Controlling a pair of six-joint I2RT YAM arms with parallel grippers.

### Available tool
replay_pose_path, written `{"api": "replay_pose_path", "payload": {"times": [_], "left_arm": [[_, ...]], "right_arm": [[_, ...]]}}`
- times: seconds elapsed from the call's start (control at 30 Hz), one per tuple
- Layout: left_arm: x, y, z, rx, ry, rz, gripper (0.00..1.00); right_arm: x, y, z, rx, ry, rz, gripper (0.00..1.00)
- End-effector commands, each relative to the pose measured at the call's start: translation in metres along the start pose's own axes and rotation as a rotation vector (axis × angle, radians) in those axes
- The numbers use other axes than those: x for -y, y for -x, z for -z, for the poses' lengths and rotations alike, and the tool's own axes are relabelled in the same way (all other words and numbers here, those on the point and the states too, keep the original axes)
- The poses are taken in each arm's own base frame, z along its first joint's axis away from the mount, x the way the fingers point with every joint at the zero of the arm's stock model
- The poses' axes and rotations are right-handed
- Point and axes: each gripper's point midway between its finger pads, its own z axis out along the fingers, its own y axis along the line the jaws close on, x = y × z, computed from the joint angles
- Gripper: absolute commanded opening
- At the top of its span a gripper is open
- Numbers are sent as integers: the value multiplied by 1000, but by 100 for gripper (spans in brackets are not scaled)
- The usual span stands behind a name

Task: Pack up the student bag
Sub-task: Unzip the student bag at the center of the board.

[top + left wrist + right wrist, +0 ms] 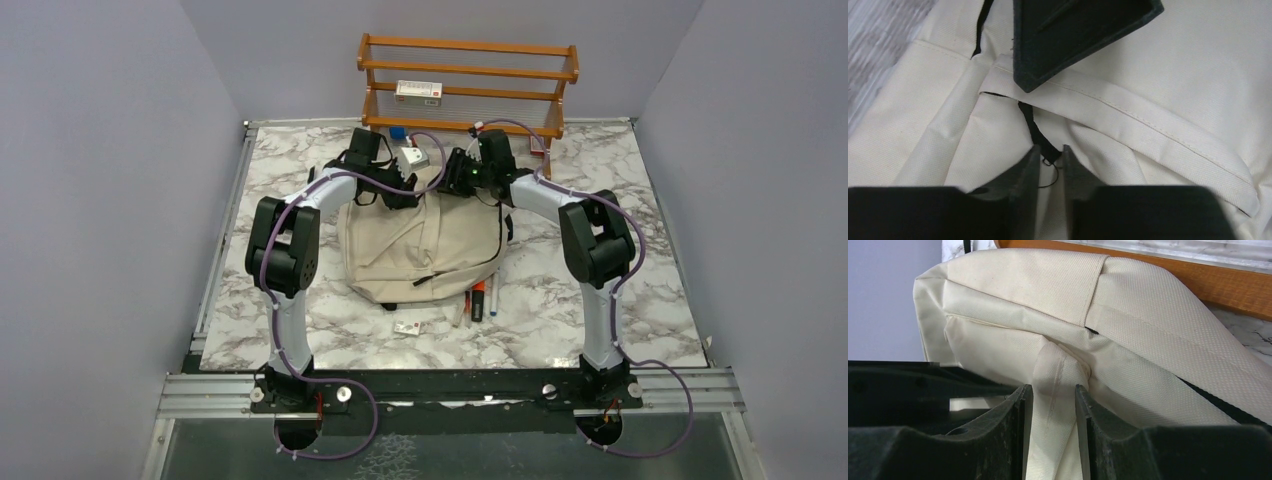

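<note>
While both arms reach in over the table point(620, 300), the bag point(420, 250) lies flat in the middle of it, between them. It is big, soft and cream. Its top end points to the wooden rack point(470, 85) at the back, and both hands are down at that end.

We see the left hand point(1050, 155) pressed close to the cream cloth. Its 2 fingers point(1023, 180) have only a narrow gap between them. A thin black cord point(1033, 127) runs down the cloth and ends right at that gap. We cannot tell if the fingers pinch the cord or just sit beside it.

We see the right hand point(1054, 390) part open at the bag. A cream strap point(1053, 440) shows in the gap between its fingers, but they do not grip it. Above the strap, the top of the bag stands up in a round hump, with the wood of the rack just behind it.

On the rack, a small white box point(419, 92) sits on the middle shelf. On the table near the low end of the bag lie a few pens point(478, 300), side by side, touching the bag's edge or almost. A small white card point(408, 327) lies just left of the pens, a little apart from the bag.
</note>
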Motion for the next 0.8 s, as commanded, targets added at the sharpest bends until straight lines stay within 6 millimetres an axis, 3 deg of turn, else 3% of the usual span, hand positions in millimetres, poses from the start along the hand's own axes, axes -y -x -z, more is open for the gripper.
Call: {"api": "replay_pose_path", "payload": {"times": [0.0, 0.1, 0.2, 0.5, 0.77], "left_arm": [[-15, 28, 9, 43, 75, -45, 35], [-17, 29, 7, 47, 85, -54, 46], [-21, 28, 5, 43, 95, -57, 49], [-20, 19, -19, 9, 82, -67, 49], [-22, 0, -32, -58, 104, -71, 41]], "right_arm": [[-8, 5, 1, 1, 17, 8, 41], [-8, 6, 1, 4, 15, 10, 41], [-9, 7, 1, 6, 18, 12, 42], [-10, 7, 3, 5, 21, 16, 42], [-11, 7, 5, 9, 22, 19, 42]]}}
